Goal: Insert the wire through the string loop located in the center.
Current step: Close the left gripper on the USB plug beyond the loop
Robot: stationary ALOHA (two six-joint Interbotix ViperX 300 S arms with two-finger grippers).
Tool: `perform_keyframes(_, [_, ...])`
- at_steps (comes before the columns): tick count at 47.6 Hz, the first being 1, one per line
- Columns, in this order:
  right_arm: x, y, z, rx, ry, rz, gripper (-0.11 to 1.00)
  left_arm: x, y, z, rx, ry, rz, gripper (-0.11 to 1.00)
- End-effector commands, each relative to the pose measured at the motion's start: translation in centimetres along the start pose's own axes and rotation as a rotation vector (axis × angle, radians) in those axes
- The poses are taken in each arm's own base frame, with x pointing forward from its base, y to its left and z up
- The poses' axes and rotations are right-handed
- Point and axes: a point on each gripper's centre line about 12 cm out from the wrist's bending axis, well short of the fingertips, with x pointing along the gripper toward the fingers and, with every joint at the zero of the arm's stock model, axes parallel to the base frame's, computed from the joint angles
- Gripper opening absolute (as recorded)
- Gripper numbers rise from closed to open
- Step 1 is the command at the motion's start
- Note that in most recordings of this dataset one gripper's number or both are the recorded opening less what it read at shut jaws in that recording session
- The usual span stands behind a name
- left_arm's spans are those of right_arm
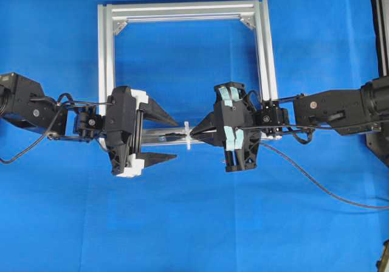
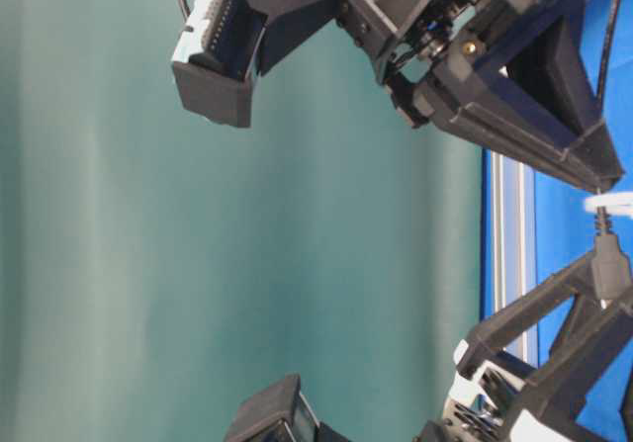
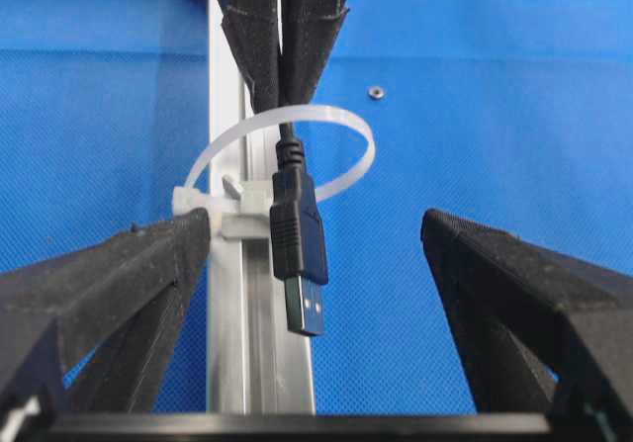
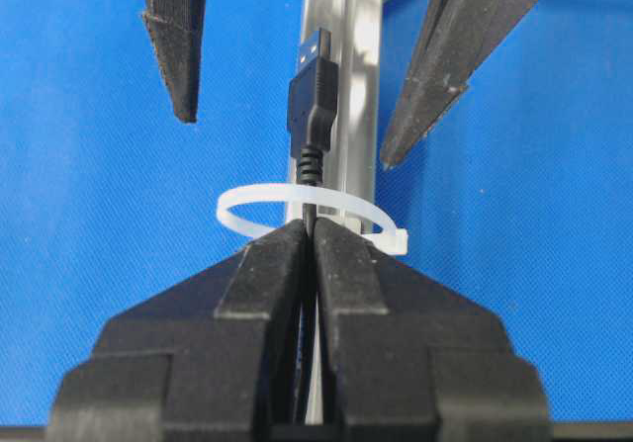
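Our right jaws point(image 4: 312, 239) pinch the wire point(image 4: 309, 116), its plug already through the string loop point(image 4: 307, 205); left jaws point(image 3: 316, 264) gape around it, grasp pending.

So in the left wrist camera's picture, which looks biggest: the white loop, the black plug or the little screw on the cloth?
1. string loop
2. plug, close behind; it is nearer the camera, so unsure
3. screw, clearly smallest
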Motion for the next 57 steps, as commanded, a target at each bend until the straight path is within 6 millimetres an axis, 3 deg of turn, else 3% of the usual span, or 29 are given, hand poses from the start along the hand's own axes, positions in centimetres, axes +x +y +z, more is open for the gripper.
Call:
perform_keyframes(1, [-0.2,0.1,1.2,-0.002,-0.038,0.003,-0.02,0.0,0.0,1.0,-0.001,-0.032,-0.001,0.91])
perform_keyframes(30, [-0.2,0.0,1.1,-0.001,-0.037,0.002,-0.02,0.1,0.0,0.9,-0.001,-0.017,0.000,0.90])
perform_keyframes(41, [-0.2,0.0,1.1,-0.001,-0.037,0.002,-0.02,0.1,0.1,1.0,-0.007,-0.019,0.003,0.85])
perform_keyframes(46, [-0.2,0.0,1.1,-0.001,-0.037,0.002,-0.02,0.2,0.3,1.2,-0.008,-0.024,0.009,0.65])
perform_keyframes(54, [-0.2,0.0,1.1,-0.001,-0.037,0.002,-0.02,0.2,0.9,1.2,-0.015,-0.023,0.024,0.14])
perform_keyframes(57, [-0.2,0.0,1.1,-0.001,-0.038,0.002,-0.02,0.1,0.9,1.2,-0.015,-0.023,0.024,0.07])
